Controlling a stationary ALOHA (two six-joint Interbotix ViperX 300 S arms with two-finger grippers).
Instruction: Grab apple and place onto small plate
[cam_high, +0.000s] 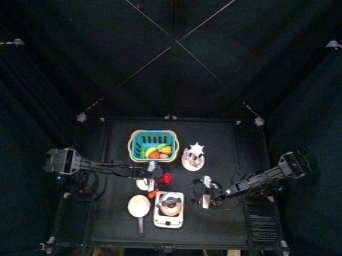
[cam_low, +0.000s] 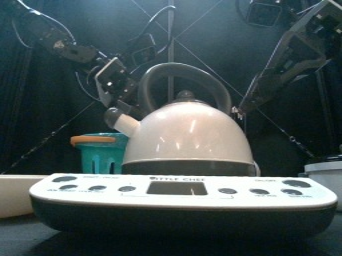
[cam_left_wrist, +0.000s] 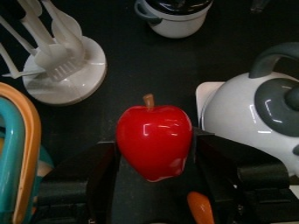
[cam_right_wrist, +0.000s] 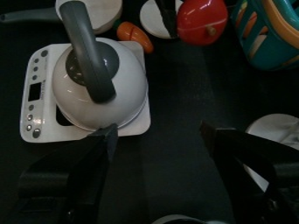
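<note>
The apple (cam_left_wrist: 153, 142), bright red with a short stem, sits between the two jaws of my left gripper (cam_left_wrist: 155, 166), which is shut on its flanks. From above, the apple (cam_high: 168, 177) is mid-table at the tip of the left gripper (cam_high: 152, 180). The small plate (cam_high: 205, 184) is white and lies just left of the apple, also seen as the small plate (cam_left_wrist: 176, 17) past the fruit. My right gripper (cam_right_wrist: 163, 149) hangs open beside the kettle, with the apple (cam_right_wrist: 201, 17) far ahead of it. The kettle hides the apple in the front view.
A white kettle (cam_high: 168, 208) on its base stands at the front, with a cream-tan pan (cam_high: 139, 205) to its left. A green basket (cam_high: 154, 146) and a pinkish plate (cam_high: 197, 155) with a white object stand at the back. An orange carrot (cam_right_wrist: 135, 35) lies near the apple.
</note>
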